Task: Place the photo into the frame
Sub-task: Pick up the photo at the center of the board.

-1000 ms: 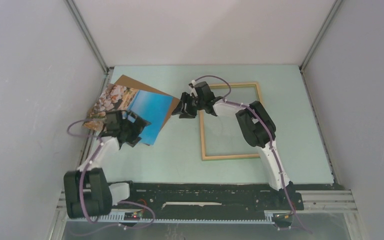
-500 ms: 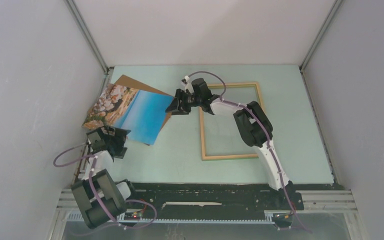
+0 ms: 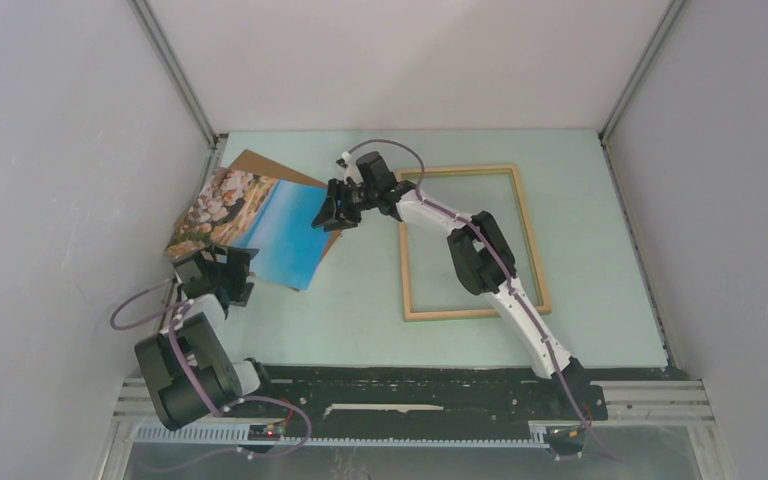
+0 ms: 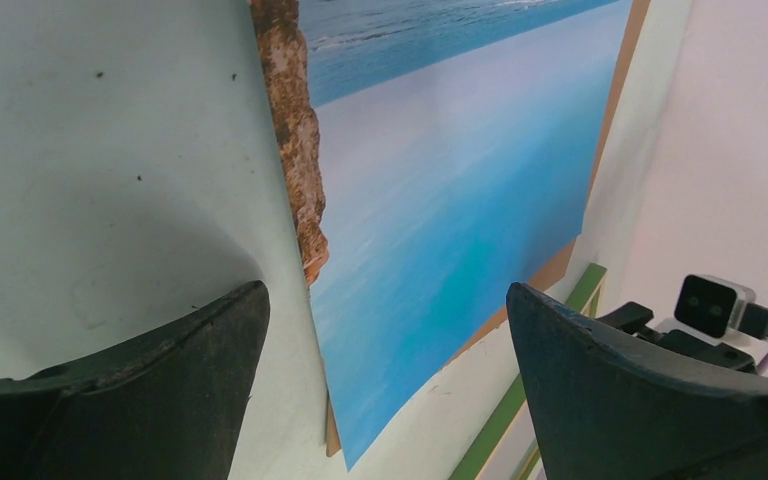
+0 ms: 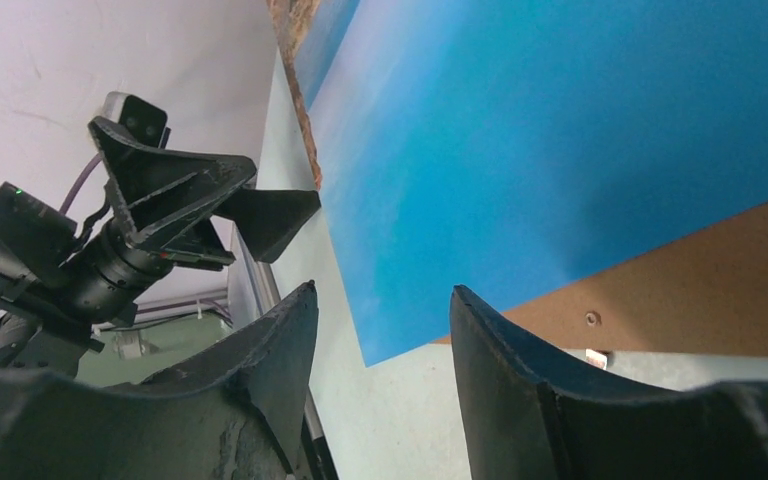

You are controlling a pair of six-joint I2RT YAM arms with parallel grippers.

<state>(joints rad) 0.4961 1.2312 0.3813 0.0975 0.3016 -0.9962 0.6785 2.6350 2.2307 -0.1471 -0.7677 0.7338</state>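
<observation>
The photo (image 3: 265, 225), blue water with tan rocks at its left end, leans with its brown backing board (image 3: 258, 163) against the left wall at the back left of the table. The pale wood frame (image 3: 460, 313) lies flat to its right, nothing inside it. My right gripper (image 3: 325, 220) hovers open at the photo's right edge; in the right wrist view the photo (image 5: 560, 130) has its corner just beyond the right gripper (image 5: 383, 290). My left gripper (image 3: 232, 272) stands wide open by the photo's near edge, touching nothing. The photo (image 4: 440, 200) fills the left wrist view beyond the left gripper (image 4: 388, 290).
The left wall (image 3: 80, 200) stands close behind the backing board and photo. The frame's green edge (image 4: 505, 420) shows low in the left wrist view. A black rail (image 3: 410, 385) runs along the table's near edge, by the arm bases.
My right gripper has moved left from the frame's corner to the photo's right edge, its jaws narrowing slightly. My left arm has pulled back off the photo toward the near left.
</observation>
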